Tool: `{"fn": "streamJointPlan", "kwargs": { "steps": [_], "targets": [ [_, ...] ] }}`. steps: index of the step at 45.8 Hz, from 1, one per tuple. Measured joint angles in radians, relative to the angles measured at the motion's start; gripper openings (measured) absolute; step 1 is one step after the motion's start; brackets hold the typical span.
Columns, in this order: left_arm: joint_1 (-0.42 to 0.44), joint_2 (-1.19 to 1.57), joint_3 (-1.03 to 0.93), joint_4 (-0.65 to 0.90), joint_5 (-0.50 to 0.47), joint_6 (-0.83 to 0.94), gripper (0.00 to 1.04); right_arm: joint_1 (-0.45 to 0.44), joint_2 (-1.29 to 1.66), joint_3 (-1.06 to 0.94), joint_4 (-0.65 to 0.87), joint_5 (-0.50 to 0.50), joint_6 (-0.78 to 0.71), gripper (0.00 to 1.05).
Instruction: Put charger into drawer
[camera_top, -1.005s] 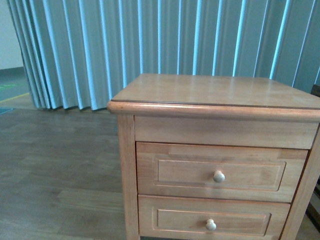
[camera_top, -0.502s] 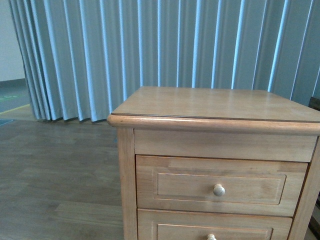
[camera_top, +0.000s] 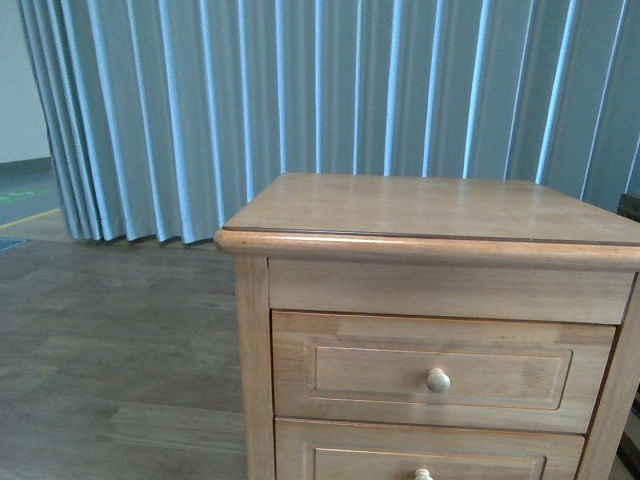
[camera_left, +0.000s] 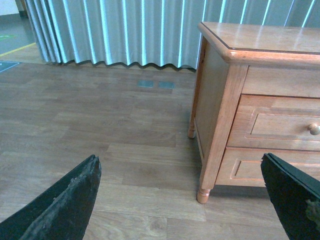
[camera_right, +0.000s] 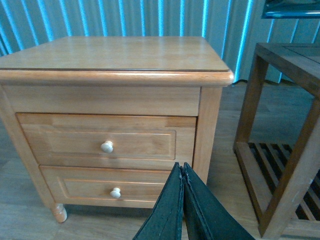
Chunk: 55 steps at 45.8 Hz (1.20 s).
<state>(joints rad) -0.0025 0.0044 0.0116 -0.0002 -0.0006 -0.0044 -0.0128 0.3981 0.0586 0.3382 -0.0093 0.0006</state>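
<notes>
Right wrist view, right tool (camera_right: 183, 172) closed, facing drawer (camera_right: 107, 141)

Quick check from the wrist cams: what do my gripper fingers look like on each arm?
Left gripper: two dark, near-black wedge-shaped fingers with rough, scuffed edges; the other finger carries a small greenish patch. Right gripper: smooth dark, greenish-black fingers tapering to a narrow tip. No cables, arm links or printed markings are visible.

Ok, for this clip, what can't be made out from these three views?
- The charger: in no view, so its place is unknown.
- The top drawer: shut in every view; its front hides the inside.
- The lower drawer: cut by the front view's bottom edge.
- The left gripper: only two fingertips show, wide apart.
- The right gripper: fingers pressed together; nothing visible between them.
</notes>
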Motion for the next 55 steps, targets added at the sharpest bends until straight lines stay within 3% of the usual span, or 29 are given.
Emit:
{"fn": "streamJointPlan", "kwargs": {
  "steps": [35, 40, 55],
  "targets": [
    [0.0, 0.0, 0.0, 0.0, 0.0, 0.0, 0.99, 0.009, -0.223, -0.054, -0.16, 0.008, 0.0, 0.02],
    [0.0, 0.0, 0.0, 0.0, 0.0, 0.0, 0.99, 0.01, -0.377, -0.053, -0.331, 0.008, 0.0, 0.02],
    [0.0, 0.0, 0.0, 0.0, 0.0, 0.0, 0.99, 0.01, -0.394, -0.053, -0.338, 0.008, 0.0, 0.02]
  ]
}}
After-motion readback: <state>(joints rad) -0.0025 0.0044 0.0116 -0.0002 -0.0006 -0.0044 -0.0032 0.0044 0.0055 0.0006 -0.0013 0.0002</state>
